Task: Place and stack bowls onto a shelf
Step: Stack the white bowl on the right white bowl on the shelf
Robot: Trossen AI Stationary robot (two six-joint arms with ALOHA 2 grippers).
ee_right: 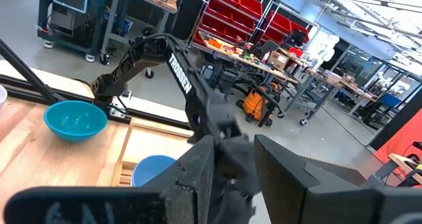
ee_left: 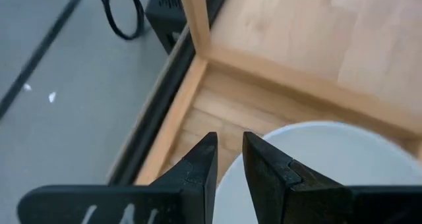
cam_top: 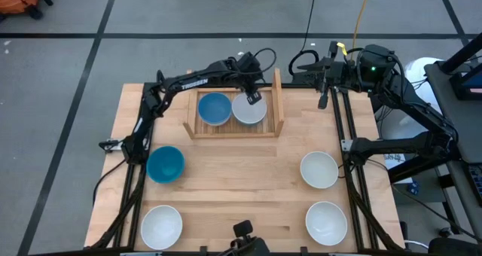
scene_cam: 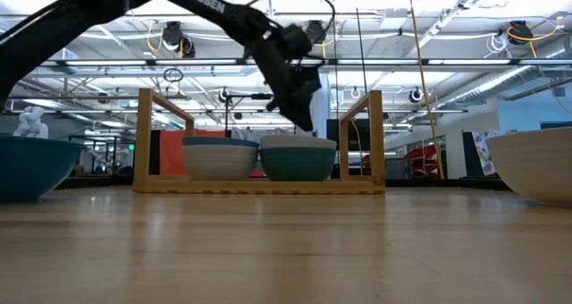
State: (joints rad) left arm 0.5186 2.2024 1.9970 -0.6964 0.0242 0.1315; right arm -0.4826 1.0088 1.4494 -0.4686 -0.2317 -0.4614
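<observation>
On the bench [cam_top: 241, 181], the left side carries a white bowl [cam_top: 162, 226] at the near corner and a bright blue bowl [cam_top: 166, 164] behind it. Farther back, the slatted shelf [cam_top: 277, 98] holds two stacks side by side: one topped by a blue bowl [cam_top: 215, 108], one by a white bowl [cam_top: 247, 111]. The left end effector [cam_top: 254, 98] hovers over that white bowl's rim, fingers slightly apart, holding nothing. Two more white bowls [cam_top: 319, 169] sit at right. The right end effector [cam_top: 322, 99] waits beyond the shelf's right board, open and empty.
</observation>
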